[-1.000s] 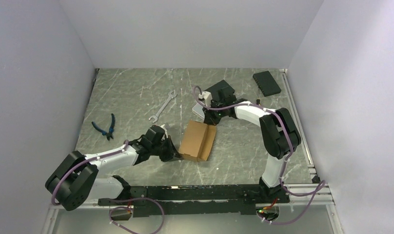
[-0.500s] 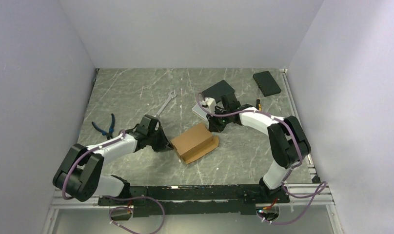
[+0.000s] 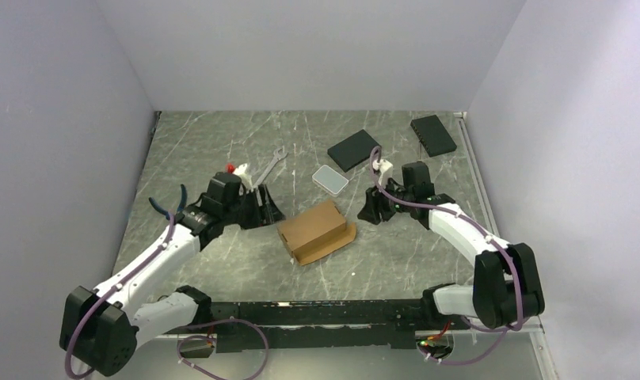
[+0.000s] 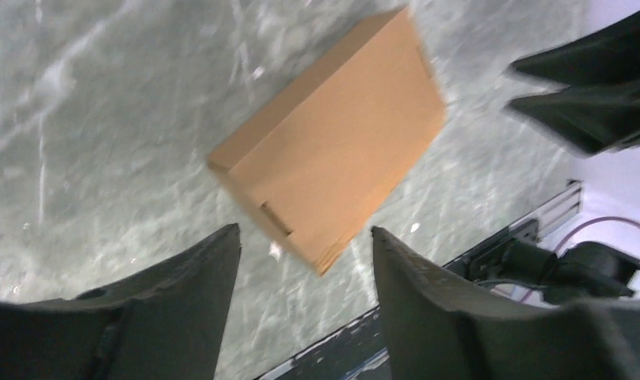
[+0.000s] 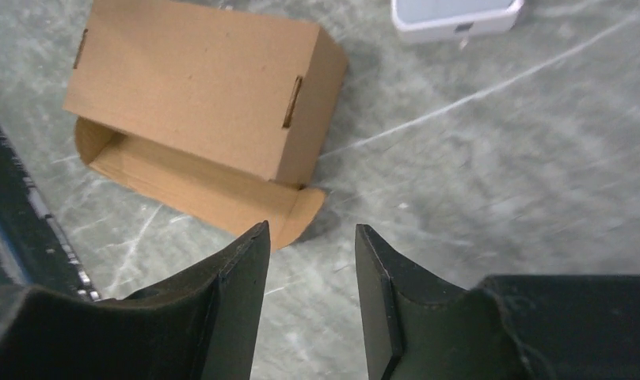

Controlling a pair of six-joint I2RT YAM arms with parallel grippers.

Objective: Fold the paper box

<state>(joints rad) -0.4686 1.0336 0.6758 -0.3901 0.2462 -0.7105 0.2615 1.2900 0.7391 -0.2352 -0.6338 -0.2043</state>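
Left hand (image 3: 265,208), right hand (image 3: 371,212) withdrawn, paper box (image 3: 313,229), case (image 3: 330,180)

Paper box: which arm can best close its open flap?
Probably the right. The open flap of the paper box lies just ahead of the open right gripper. The left gripper, also open, faces the box's closed side.

Your paper box (image 3: 317,231) is plain brown; the table (image 3: 214,150) is grey with white streaks; you see two black slabs (image 3: 354,150), a pale whitish case (image 3: 330,180), blue-handled pliers (image 3: 162,207) and a silver wrench (image 3: 274,161).
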